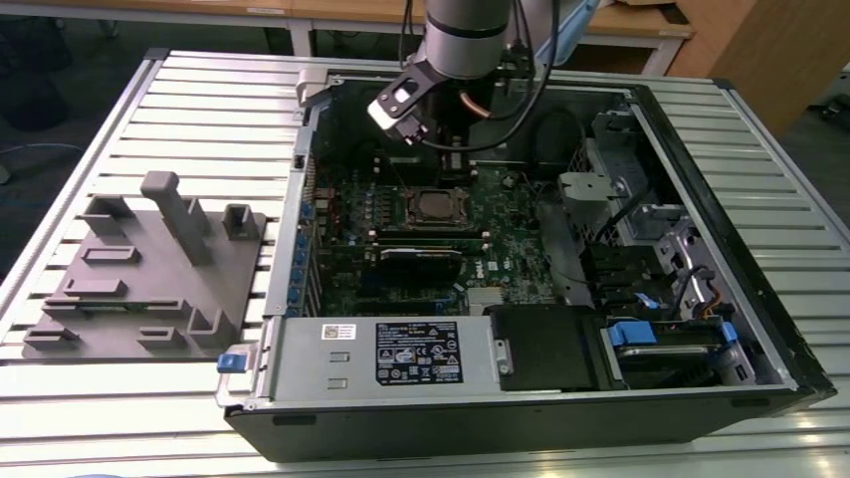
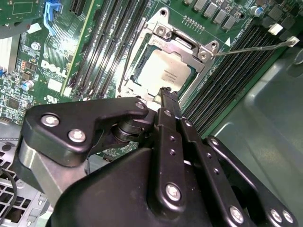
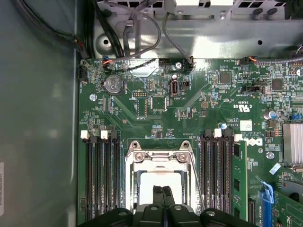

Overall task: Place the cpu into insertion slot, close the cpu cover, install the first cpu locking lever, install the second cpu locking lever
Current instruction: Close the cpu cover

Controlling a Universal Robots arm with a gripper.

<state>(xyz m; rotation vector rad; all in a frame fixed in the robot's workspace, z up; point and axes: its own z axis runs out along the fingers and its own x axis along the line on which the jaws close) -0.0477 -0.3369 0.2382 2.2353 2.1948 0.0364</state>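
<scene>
cpu (image 2: 165, 73): 1, in insertion slot (image 2: 136, 72) | cpu cover (image 2: 182, 45): 1 (flat over it) | fingers (image 3: 158, 195): 2, pressed together above cpu

Overall: soft, even indoor light from above; no hard shadows.
Table (image 1: 199, 90): pale slats brightest, mild sheen, upper left of the exterior view's frame.
Case inside (image 1: 348, 129): dim, deep shadow below the arm, upper centre of the exterior view's frame.
Motherboard (image 3: 189, 109): evenly lit in first wrist view, fine parts crisp, greens true.
Cpu (image 2: 165, 73): pale top w/ soft glare in both wrist views, near washed out.
Cpu cover (image 2: 182, 45): small bright glints on metal edges.
Tool (image 2: 166, 91): black, v. close to lens, bolt heads w/ pinpoint highlights, nearest bulk a bit soft.
Case wall (image 3: 38, 118): flat grey-green, darkens twd frame edge.
</scene>
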